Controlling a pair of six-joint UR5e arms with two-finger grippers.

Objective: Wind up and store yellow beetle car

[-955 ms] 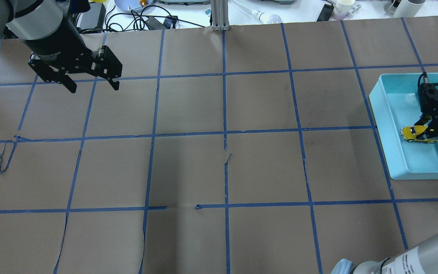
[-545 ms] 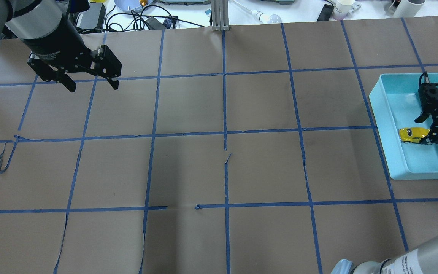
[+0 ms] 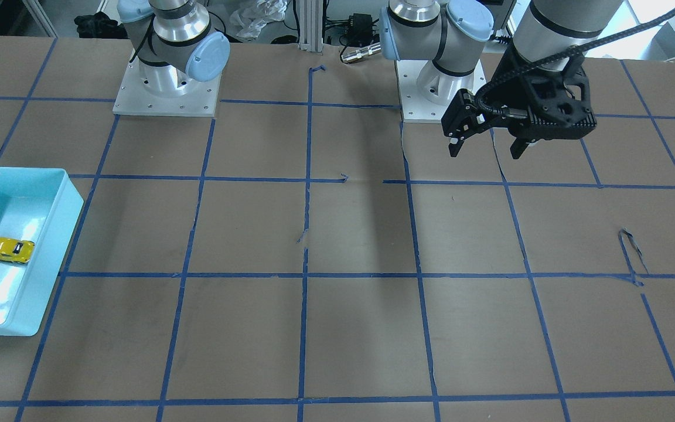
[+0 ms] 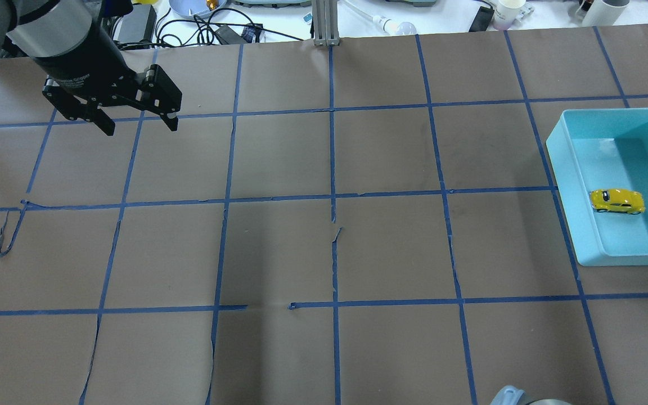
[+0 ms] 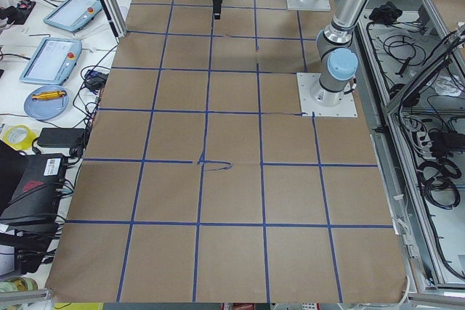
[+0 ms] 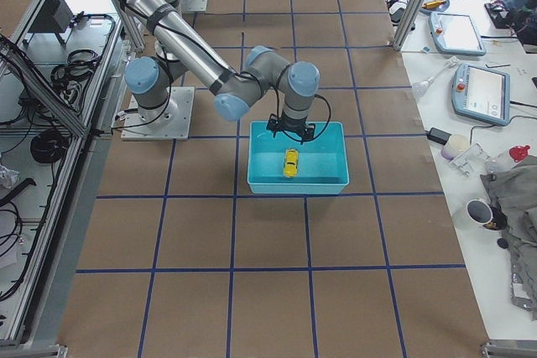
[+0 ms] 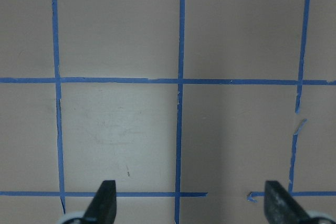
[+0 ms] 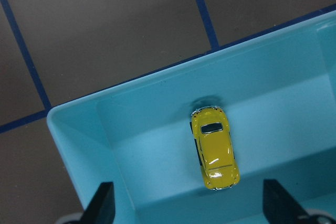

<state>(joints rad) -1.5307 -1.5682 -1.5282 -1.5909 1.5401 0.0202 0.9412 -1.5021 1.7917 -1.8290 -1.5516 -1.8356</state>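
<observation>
Starting with table [image 4: 329,253]: paper-covered, taped in squares, torn and lifted in spots, enough to snag a wheel of anything rolling loose. Next, blue bin [image 4: 574,202] at robot's right end of table: light-looking, likely to slide or tip under a knock from right arm [image 6: 189,49] above. Then left claw [image 4: 140,129]: hovering over robot's left side of table, spread wide, holding nothing, well apart from bin, little risk there. Then right claw [image 8: 190,205]: hanging over bin, spread wide, gripping nothing, one finger either side of yellow car [image 8: 214,148] in wrist view but clear above it, no contact. Worst case here: coming down off-line and clipping bin wall or pinning yellow car; or swinging away low, catching rim, dragging bin along. Last, yellow car itself: upright on wheels on bin floor, one end just beside wall nearest table centre, pointing across bin. Looks stored. Cannot tell whether spring wound; if wound and not run down, may creep across floor, bump far wall, maybe roll onto its side. Unlikely to climb out over walls taller than itself.
</observation>
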